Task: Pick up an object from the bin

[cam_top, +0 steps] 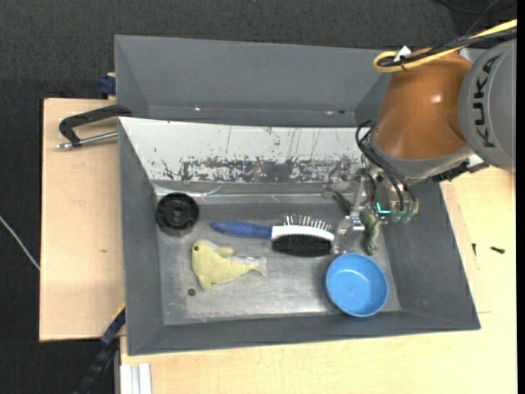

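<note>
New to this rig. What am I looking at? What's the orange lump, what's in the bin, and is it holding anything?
A single camera looks down into a grey metal bin from above, a little off to one side. The orange lump at the upper right is the robot arm, a KUKA. The orange shell is a cover fixed to it, not something from the bin. The arm reaches in from the right, and its job is to pick one thing out.

Several loose things lie on the bin floor. At the left is a black round part, and below it a limp yellow thing, maybe cloth. In the middle is a hairbrush with a blue handle, and at the lower right a blue bowl.

The jaws are low at the bin's right side, beside the brush's head and just above the bowl in the picture. I can make out nothing held.
</note>
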`<state>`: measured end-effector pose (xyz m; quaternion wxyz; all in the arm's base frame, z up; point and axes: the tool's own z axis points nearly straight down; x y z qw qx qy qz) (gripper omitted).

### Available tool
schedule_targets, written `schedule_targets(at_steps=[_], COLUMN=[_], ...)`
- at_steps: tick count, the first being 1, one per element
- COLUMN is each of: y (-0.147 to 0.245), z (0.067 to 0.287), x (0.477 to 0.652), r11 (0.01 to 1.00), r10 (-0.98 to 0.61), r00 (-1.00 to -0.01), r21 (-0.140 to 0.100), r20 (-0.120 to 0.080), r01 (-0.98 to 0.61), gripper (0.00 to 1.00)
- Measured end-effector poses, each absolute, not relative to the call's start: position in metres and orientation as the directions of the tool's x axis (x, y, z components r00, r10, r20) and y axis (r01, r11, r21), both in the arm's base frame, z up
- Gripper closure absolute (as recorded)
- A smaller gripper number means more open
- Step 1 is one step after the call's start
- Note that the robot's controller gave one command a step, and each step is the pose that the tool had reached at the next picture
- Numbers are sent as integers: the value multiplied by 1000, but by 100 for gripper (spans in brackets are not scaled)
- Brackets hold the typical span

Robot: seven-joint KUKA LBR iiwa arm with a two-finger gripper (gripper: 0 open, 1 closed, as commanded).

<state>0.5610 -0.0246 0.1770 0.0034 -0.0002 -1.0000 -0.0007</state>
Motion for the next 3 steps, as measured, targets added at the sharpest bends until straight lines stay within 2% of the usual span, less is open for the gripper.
schedule_targets(at_steps=[1, 2, 3], y=[26, 25, 28], z=[74, 79, 221], x=[566, 568, 584], r11=[998, 998, 999], r10=[61, 62, -50], r00=[-998, -998, -999], r21=[3, 3, 1], r20=[4, -4, -14], r01=[61, 62, -50], gripper=[0, 100, 100])
